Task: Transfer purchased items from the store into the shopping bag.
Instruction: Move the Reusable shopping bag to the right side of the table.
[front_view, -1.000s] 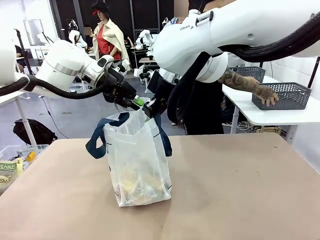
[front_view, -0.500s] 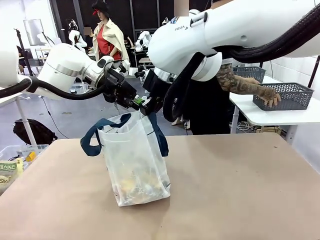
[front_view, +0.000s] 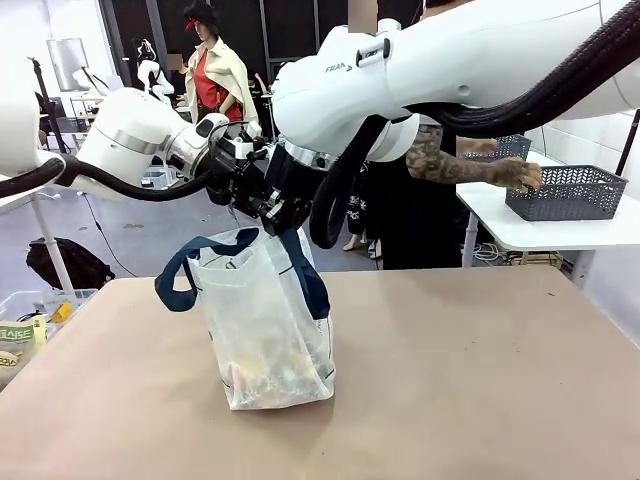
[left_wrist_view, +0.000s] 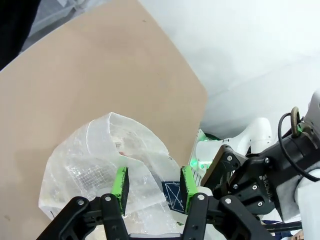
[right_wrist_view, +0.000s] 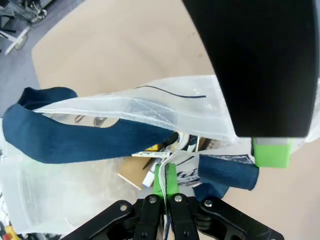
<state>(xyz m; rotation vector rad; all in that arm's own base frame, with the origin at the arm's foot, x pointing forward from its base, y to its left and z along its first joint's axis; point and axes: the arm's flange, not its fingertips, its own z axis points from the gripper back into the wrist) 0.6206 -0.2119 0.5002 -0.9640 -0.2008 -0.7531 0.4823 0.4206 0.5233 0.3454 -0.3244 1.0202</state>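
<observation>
Translucent whitish plastic forms the shopping bag (front_view: 265, 320), which stands upright on the tabletop (front_view: 480, 380). The purchased items (front_view: 268, 372) show yellowish through its lower wall.

- **Right tool** (right_wrist_view: 165, 182): the pads are pressed together on a thin fold of the bag's rim.
- **Left tool** (left_wrist_view: 153, 182): the jaws stand apart. A stretch of rim film lies between the pads but is not pinched.
- **Both tools:** they crowd close together over the bag's mouth.
- **Basket:** a dark grey lattice basket (front_view: 575, 190) rests on a separate white table at far right, well apart from the bag, with a person's hand (front_view: 522, 175) on its edge.

Hazards, as judged:

1. The whole hold depends on one pinch of thin film, so a pull upward or sideways could tear the rim or let it slip free.
2. A sideways drag could tip the bag and spill its contents.
3. The loose navy handle (front_view: 180, 285) could snag a finger.
4. With so little room between the tools, a small misjudged move could knock them together.
</observation>
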